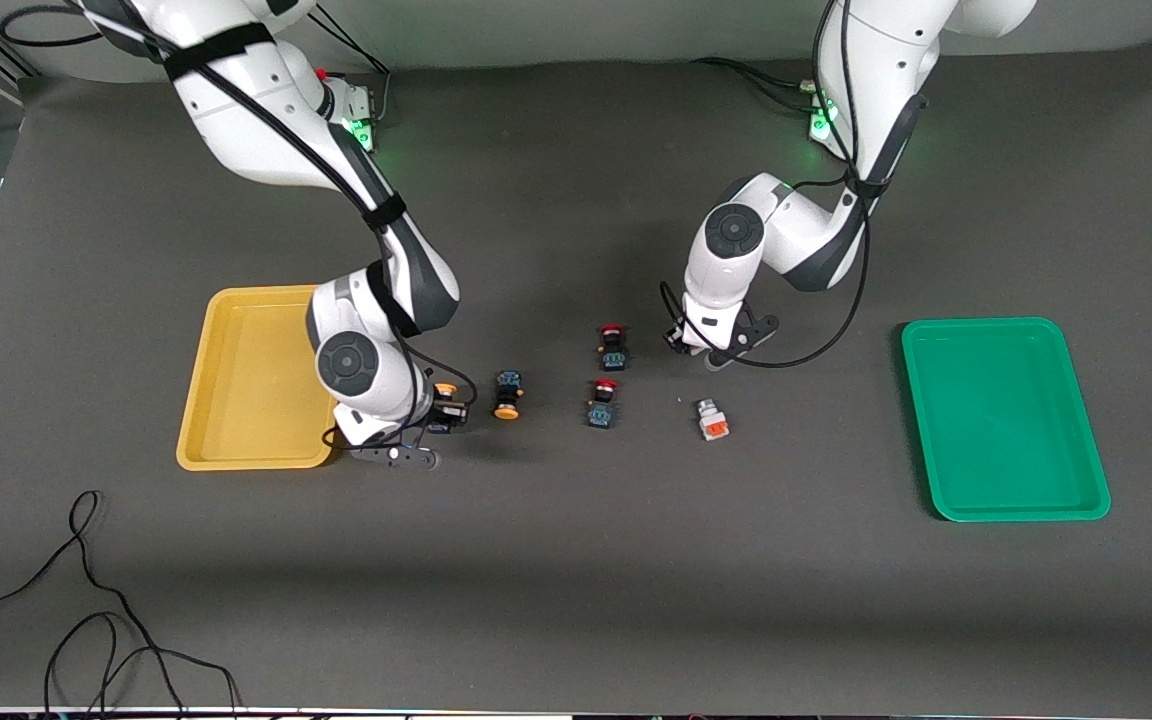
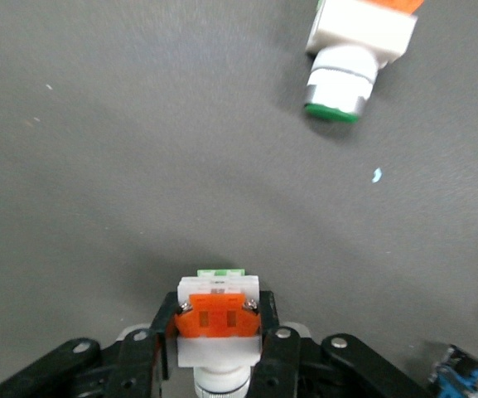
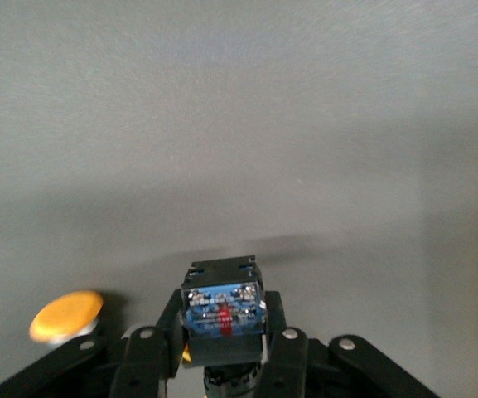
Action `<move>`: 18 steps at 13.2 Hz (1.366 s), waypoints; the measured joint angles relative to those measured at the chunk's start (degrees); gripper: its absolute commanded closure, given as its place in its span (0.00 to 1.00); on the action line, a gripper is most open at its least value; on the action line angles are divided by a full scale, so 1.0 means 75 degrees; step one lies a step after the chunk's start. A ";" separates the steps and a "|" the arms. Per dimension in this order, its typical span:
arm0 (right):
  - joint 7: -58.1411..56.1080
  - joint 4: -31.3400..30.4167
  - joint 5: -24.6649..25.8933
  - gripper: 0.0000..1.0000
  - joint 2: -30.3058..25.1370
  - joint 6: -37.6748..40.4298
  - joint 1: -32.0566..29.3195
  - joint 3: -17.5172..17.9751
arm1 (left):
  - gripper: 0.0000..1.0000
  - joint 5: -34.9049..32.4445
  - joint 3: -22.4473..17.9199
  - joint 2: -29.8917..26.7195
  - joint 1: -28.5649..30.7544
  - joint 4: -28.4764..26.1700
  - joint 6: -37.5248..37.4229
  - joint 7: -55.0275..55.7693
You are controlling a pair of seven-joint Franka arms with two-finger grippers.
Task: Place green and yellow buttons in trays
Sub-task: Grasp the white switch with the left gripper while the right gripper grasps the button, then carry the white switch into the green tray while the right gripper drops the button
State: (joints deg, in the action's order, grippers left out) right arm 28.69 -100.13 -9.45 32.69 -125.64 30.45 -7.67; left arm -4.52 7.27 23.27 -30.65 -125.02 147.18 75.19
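My right gripper (image 1: 441,408) is beside the yellow tray (image 1: 256,380), shut on a yellow button with a dark body and blue label (image 3: 222,308). A second yellow button (image 1: 507,394) lies on the mat beside it and also shows in the right wrist view (image 3: 65,315). My left gripper (image 1: 711,348) is low over the mat's middle, shut on a white button with an orange-red end (image 2: 218,315). Another white button with an orange-red end (image 1: 713,419) lies nearer the front camera, and its green cap shows in the left wrist view (image 2: 346,70). The green tray (image 1: 1001,420) holds nothing.
Two red-capped switches (image 1: 613,345) (image 1: 603,402) lie on the mat between the two grippers. Black cables (image 1: 86,600) lie at the front corner at the right arm's end of the table. The yellow tray holds nothing.
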 measured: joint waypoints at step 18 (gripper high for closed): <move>-0.4764 -0.3498 -0.0312 1.00 -0.1738 -0.1096 -0.0019 -0.2923 | 1.00 0.0164 -0.0161 -0.2149 0.5004 0.2823 -0.5915 -1.0307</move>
State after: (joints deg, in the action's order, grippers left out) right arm -7.04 -126.36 -11.79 19.66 -133.86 30.31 -29.60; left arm -3.29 6.06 7.15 6.88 -103.85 102.81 -2.11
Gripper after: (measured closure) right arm 0.590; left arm 0.595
